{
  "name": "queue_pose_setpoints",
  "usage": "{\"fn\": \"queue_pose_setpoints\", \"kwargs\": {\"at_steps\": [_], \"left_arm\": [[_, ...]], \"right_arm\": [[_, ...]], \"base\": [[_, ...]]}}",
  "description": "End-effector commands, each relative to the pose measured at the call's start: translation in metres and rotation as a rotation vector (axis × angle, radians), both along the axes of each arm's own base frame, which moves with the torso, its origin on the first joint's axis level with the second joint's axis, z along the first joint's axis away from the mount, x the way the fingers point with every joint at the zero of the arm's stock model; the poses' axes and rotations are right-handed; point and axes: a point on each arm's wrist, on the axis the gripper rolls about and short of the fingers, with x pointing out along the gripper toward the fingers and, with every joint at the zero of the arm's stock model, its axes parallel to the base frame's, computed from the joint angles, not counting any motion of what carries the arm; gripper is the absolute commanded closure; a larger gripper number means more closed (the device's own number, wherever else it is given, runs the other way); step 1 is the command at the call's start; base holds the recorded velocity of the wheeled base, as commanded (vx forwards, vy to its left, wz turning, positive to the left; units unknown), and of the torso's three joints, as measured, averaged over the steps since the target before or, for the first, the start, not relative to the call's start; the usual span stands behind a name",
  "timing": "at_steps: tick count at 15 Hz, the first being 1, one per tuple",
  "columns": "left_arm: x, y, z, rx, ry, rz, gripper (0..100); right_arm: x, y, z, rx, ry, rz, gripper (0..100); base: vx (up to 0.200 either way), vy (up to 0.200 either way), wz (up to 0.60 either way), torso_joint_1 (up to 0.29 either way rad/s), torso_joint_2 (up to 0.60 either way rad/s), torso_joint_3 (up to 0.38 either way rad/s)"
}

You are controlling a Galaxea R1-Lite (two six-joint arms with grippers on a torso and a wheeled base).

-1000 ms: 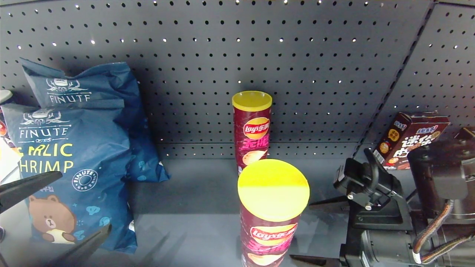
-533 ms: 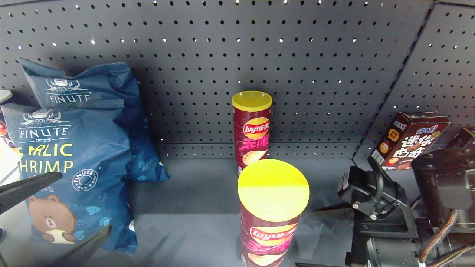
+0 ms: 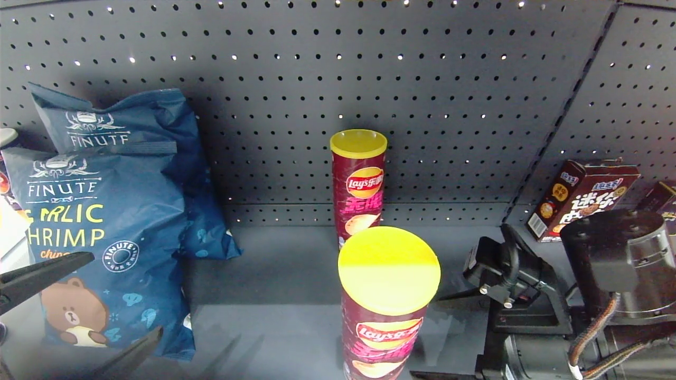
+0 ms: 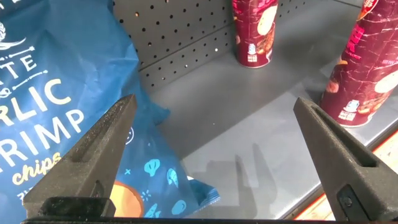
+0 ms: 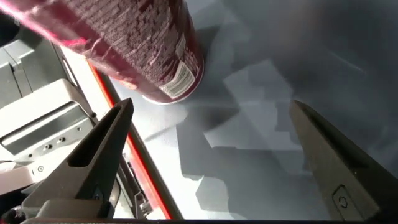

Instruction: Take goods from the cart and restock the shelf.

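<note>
Chip cans, two of them, stand upright on the shelf point(image 3: 274, 274) in a line from near to far. The near chip can point(image 3: 388, 311) is close to the front edge and the far chip can point(image 3: 358, 182) is back against the pegboard wall point(image 3: 369, 79), with bare shelf between them. Both have dark red bodies and yellow lids.

To the left, two blue snack bags point(image 3: 100, 232) lean one behind the other, well apart from the cans. To the right, past a divider in the wall, a brown box point(image 3: 581, 198) is tilted against the back.

The left gripper point(image 3: 125, 293) hangs at the near left with its jaws spread wide and holding nothing, just in front of the front bag. The right gripper point(image 3: 425, 336) is low at the near right, just beside the near can but apart from it, its jaws also wide and empty.

The right wrist view shows the near can's base and a barcode patch on its side, and a red strip point(image 5: 118, 124) along the shelf's front edge. The left wrist view shows both cans' bases on the shelf and the front bag's lower corner lying on it.

Each can bears an oval red-and-yellow logo over pink characters and a picture of a chip. The bags carry white and yellow lettering, a round white seal and a cartoon bear. The box has a barcode and pale characters.
</note>
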Motion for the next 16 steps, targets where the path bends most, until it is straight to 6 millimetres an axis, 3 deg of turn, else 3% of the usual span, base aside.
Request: {"fn": "queue_pose_setpoints", "kwargs": {"at_steps": [1,16], "left_arm": [[0.000,0.000,-0.001,-0.001,0.004,0.001,0],[-0.003,0.002,-0.005,-0.017,0.011,-0.003,0]], "right_arm": [[0.004,0.005,-0.004,-0.005,0.004,0.001,0],[0.004,-0.005,-0.003,0.005,-0.004,-0.032,0]], "base": [[0.000,0.000,0.00,0.000,0.00,0.000],[0.000,0.000,0.00,0.000,0.00,0.000]]}}
